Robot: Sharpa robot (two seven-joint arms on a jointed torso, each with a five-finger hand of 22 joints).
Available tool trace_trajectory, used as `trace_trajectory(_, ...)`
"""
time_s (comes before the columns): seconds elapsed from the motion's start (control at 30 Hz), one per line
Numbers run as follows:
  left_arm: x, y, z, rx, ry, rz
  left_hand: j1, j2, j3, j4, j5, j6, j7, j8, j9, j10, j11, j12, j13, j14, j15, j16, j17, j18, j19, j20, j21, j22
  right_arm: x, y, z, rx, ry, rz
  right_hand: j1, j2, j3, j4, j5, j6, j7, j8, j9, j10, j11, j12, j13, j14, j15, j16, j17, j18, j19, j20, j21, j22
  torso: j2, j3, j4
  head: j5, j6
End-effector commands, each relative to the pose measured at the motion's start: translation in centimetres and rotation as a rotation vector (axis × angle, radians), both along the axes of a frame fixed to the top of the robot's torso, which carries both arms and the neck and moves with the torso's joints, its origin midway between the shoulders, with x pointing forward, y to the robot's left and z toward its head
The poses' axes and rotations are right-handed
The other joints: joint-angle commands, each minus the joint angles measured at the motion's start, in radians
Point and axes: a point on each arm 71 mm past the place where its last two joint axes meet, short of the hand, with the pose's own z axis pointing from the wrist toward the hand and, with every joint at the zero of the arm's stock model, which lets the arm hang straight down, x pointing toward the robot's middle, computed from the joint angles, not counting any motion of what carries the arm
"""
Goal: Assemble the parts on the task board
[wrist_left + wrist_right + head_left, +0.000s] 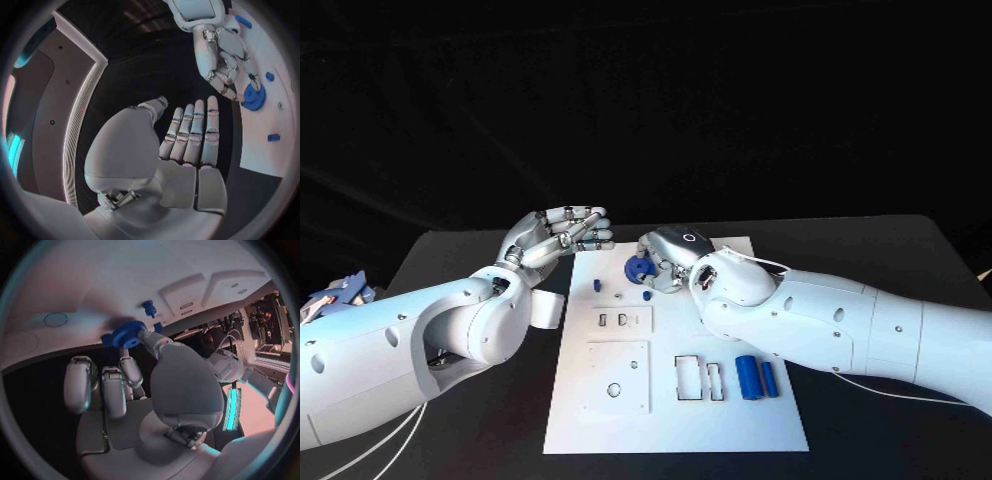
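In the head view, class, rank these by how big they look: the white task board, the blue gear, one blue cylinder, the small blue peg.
1. White rectangular task board
2. Blue cylinder, lying near the board's front
3. Blue toothed gear, partly hidden by the right hand and farther away, so this place is unsure
4. Small blue peg

The right hand crowds the blue gear at the task board's far edge, the left hand hangs just beside it over bare table, and two blue cylinders lie near the board's front, beside its forearm.
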Motion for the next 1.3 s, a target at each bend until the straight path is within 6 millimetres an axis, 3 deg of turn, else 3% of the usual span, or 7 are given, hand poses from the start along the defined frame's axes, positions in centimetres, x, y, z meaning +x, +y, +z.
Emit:
trace_trajectory(0.03,-0.04,-0.25,0.15,-0.012,-0.010,-0.020,0.006,0.000,0.004,-0.002,0.002,0.001,0.037,-0.007,0.000,0.007,-0.001,-0.007,0.000,-0.006,0.002,-0.005,0.002,0.004,0.004,0.000,-0.003,-0.001,0.07,0.07,-0.22,-0.006,-0.008,-0.003,0.000,0.007,0.008,0.001,0.003,0.016,-0.019,0.023,0.017,0.002,0.005,0.001,-0.001,0.086,-0.008,0.004,0.174,-0.017,0.001,-0.005,-0.001,-0.002,0.000,-0.0002,-0.0005,0.001,0.000)
trace_trajectory(0.47,-0.03,-0.26,0.15,-0.012,-0.009,-0.020,0.006,0.000,0.004,-0.002,0.002,0.001,0.037,-0.007,0.000,0.007,-0.001,-0.007,0.000,-0.006,0.002,-0.005,0.002,0.004,0.004,0.000,-0.003,-0.001,0.32,0.49,-0.38,-0.018,0.002,-0.004,-0.015,-0.004,0.017,0.006,-0.020,-0.023,-0.001,-0.010,0.004,-0.014,0.020,-0.012,-0.013,0.085,0.005,0.003,0.172,-0.015,-0.005,0.005,-0.010,-0.010,0.000,-0.0005,0.0000,0.004,0.000)
trace_trajectory(0.97,-0.01,-0.24,0.13,-0.011,-0.007,-0.021,0.006,0.000,0.004,-0.002,0.002,0.001,0.037,-0.007,0.000,0.007,-0.001,-0.007,0.000,-0.006,0.002,-0.005,0.002,0.004,0.004,0.000,-0.003,-0.001,0.50,0.64,-0.23,-0.005,-0.012,-0.017,-0.015,-0.003,0.021,0.006,-0.021,-0.028,0.001,-0.015,0.002,-0.018,0.023,-0.014,-0.016,0.085,0.007,0.003,0.174,-0.015,-0.005,0.007,-0.010,-0.009,0.000,0.0001,-0.0008,0.005,0.000)
trace_trajectory(1.3,-0.02,-0.22,0.13,-0.011,-0.006,-0.021,0.005,0.000,0.006,-0.004,0.002,0.001,0.037,-0.008,0.000,0.008,-0.001,-0.010,0.000,-0.007,0.002,-0.005,0.003,0.004,0.003,0.000,-0.004,-0.002,0.65,0.60,-0.13,0.002,-0.020,-0.025,-0.024,-0.012,0.024,0.009,-0.025,-0.055,0.014,-0.042,-0.008,-0.037,0.034,-0.028,-0.031,0.085,0.016,0.003,0.172,-0.014,-0.008,0.016,-0.016,-0.013,-0.001,0.0007,-0.0016,0.006,0.000)
